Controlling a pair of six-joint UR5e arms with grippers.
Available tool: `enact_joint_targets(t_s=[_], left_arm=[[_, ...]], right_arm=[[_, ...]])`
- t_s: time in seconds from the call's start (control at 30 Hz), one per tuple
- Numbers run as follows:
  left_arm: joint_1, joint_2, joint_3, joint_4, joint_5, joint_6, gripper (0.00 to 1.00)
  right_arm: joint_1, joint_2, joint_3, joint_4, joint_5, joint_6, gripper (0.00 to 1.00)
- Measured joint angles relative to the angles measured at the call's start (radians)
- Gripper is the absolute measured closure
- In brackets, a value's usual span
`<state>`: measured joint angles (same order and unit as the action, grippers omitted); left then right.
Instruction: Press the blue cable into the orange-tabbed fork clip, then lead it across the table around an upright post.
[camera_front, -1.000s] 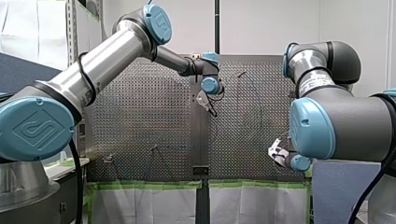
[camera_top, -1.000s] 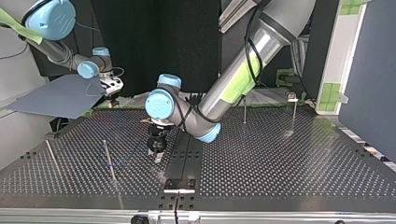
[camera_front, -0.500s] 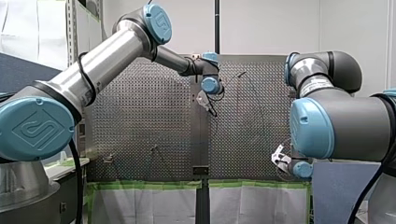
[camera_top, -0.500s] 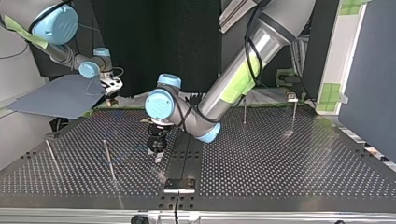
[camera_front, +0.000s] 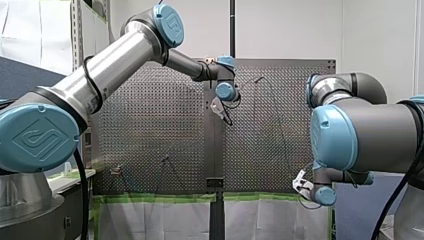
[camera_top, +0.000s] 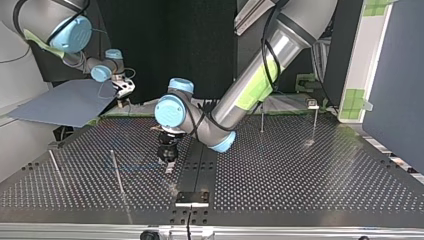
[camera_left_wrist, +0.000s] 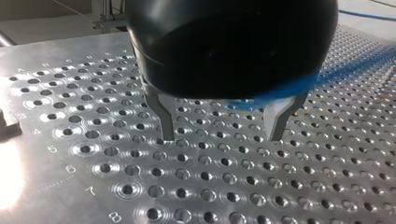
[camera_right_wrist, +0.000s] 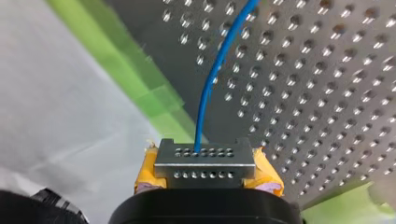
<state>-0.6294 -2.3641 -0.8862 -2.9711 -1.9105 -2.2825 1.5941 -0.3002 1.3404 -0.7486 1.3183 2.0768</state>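
**Row Numbers on the Plate, One Emblem on the Arm**

In the left wrist view, the perforated worktop (camera_left_wrist: 56, 184) carries a line of engraved digits (camera_left_wrist: 70, 169) along its edge, beside the hole rows. They read 4, 5, 6, 7 and 8, one to a row. Smaller marks stand along the far rows of the plate, too faint to read.

In the front view, the large blue joint cap (camera_front: 37, 137) of the robot's left arm bears an embossed square emblem whose letters cannot be made out. A second blue cap (camera_front: 170, 22) higher on the same arm shows the same mark.

No other writing can be read.
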Motion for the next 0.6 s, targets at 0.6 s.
enact_joint_targets(t_s=[0.6], left_arm=[[-0.007, 0.0, 0.0, -0.023, 0.0, 0.011, 0.04]], right_arm=[[-0.013, 0.038, -0.055, 0.027, 0.029, -0.019, 1.0]])
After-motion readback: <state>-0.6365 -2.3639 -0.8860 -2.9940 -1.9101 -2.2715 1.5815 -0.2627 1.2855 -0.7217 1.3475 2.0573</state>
